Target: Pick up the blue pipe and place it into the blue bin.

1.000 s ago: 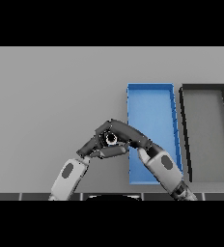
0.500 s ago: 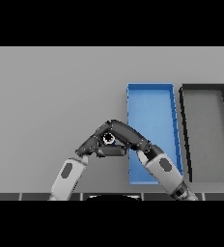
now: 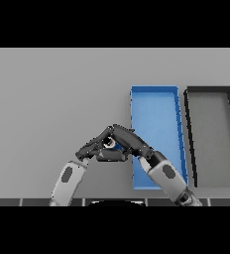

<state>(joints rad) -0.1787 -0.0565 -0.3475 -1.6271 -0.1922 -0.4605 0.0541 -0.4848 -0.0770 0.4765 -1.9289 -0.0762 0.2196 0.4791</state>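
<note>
A plain light grey table (image 3: 47,99) carries a bright blue rectangular bin (image 3: 154,104) and a black-walled rectangular bin with a grey floor (image 3: 209,90), while two dark charcoal hands on white-and-grey arms enclose a small blue pipe (image 3: 114,145).

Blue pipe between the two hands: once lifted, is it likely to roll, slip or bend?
The blue pipe shows only as a small round end between the left hand and right hand, so it may roll if released on the table. It looks short and probably stiff. Its smooth surface might slip between the fingers.
</note>
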